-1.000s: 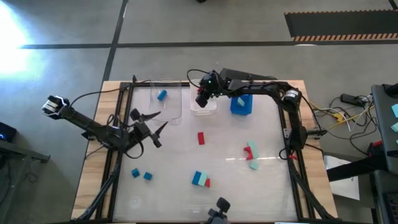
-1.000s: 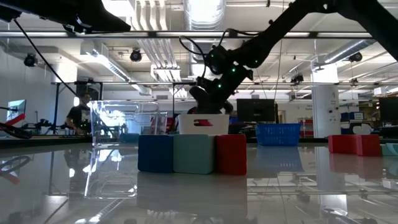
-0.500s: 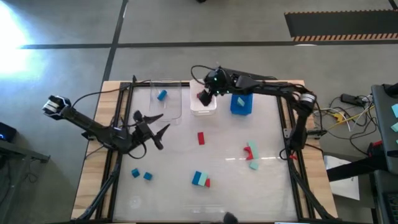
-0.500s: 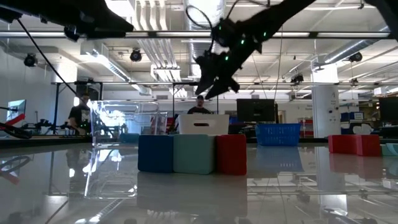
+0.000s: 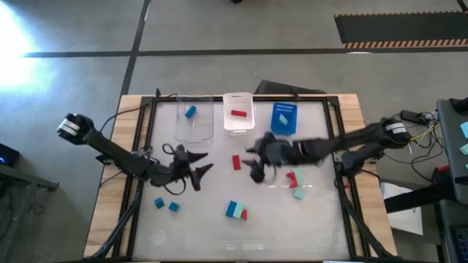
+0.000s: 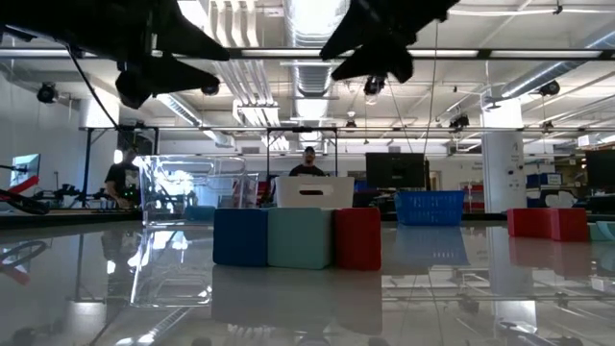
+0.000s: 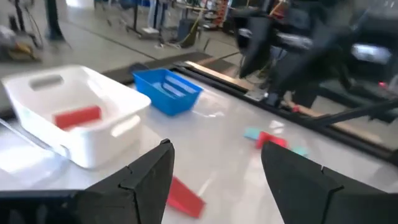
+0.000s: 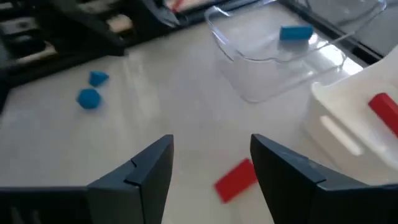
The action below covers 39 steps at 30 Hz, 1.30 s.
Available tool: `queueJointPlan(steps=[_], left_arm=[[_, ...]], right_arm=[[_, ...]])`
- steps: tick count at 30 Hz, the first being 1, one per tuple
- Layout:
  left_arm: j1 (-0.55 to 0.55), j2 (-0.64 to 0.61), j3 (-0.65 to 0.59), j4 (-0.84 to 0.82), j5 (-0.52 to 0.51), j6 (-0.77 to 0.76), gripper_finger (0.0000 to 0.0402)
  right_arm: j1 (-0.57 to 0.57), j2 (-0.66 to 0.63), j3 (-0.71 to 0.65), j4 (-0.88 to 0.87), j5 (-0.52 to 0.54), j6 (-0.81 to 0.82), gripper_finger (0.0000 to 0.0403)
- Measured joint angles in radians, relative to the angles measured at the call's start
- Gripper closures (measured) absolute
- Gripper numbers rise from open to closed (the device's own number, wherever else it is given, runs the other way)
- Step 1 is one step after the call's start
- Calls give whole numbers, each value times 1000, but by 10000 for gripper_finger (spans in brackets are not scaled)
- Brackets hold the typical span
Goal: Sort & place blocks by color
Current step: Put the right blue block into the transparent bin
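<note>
Both arms hang above the counter with nothing in their grasp: the right tool is over the middle of the counter, its fingers spread wide and empty, just beside a loose red bar that its wrist view shows lying flat between the two fingers; the left tool is over the left-centre, fingers likewise parted and empty, pointing toward the same red bar. Along the far edge stand three bins: a clear bin holding one blue block, a white bin holding one red block, and a blue bin holding one mint block. The remaining blocks lie loose on the counter: two small blue cubes near each other at the left front, a touching trio of blue, mint and red blocks at the centre front, and a cluster of red and mint pieces toward the right. In the low view the trio stands side by side close to the camera, blue then mint then red, with the clear bin to its left and the white bin behind it; people show far back in the room
</note>
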Motion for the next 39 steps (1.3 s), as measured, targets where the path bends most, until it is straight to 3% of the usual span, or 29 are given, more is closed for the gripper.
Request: queueJointPlan(steps=[6,15,26,34,39], left_arm=[[-50,106,60,110,72,-59,175],[-113,186,208,49,83,-58,175],[-114,216,357,-378,150,-239,176],[-113,263,456,-486,192,-274,176],[-113,281,485,-598,329,-376,176]], right_arm=[[222,-14,-107,74,106,136,200],[437,-10,-141,11,112,251,200],[467,-19,-152,-121,124,224,200],[465,-87,-190,-199,298,169,200],[458,-150,-219,-247,427,166,200]])
